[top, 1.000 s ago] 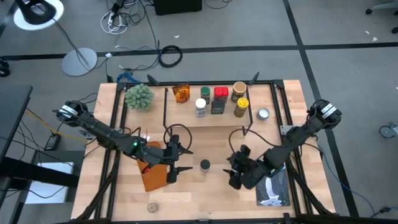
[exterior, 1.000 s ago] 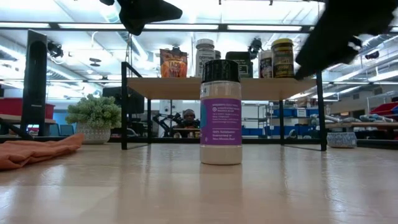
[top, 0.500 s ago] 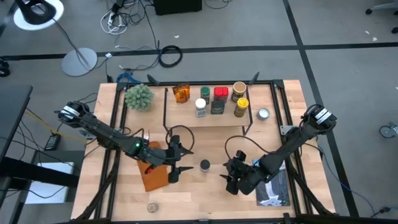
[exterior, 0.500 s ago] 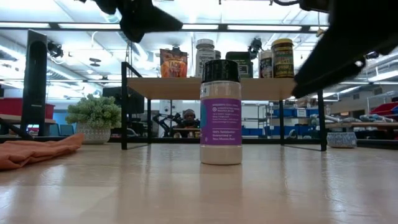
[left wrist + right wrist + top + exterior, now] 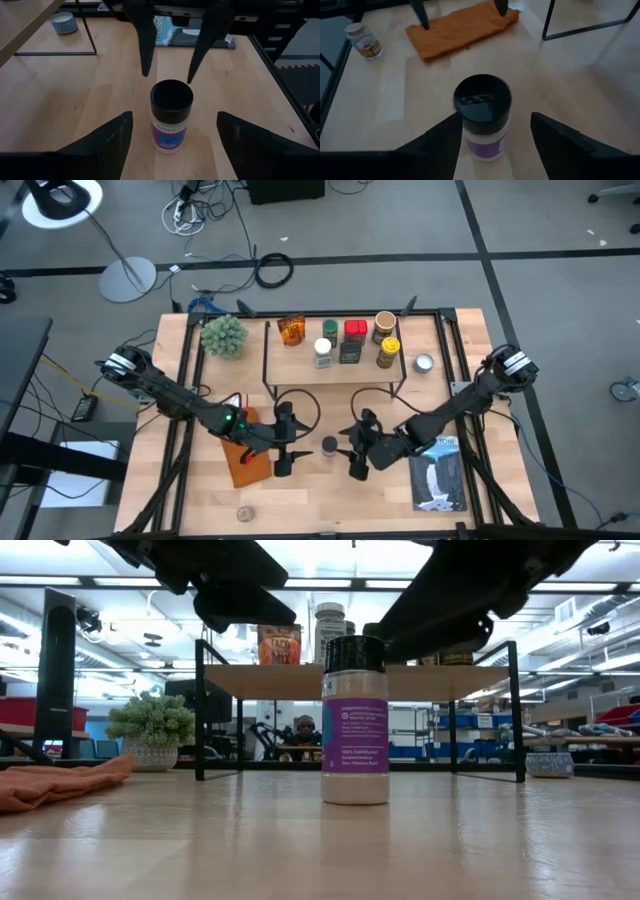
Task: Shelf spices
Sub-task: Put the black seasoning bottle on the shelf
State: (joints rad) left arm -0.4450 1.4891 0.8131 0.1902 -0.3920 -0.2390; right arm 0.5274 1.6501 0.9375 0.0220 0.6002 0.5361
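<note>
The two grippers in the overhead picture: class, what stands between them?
The black-lidded spice jar stands upright between the left gripper and right gripper; both wrist views confirm.

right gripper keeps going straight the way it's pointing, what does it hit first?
Probably the black-lidded spice jar: it stands centred ahead of the right gripper's open fingers. Past it, the left gripper faces back from the other side. Depth is unclear.
</note>
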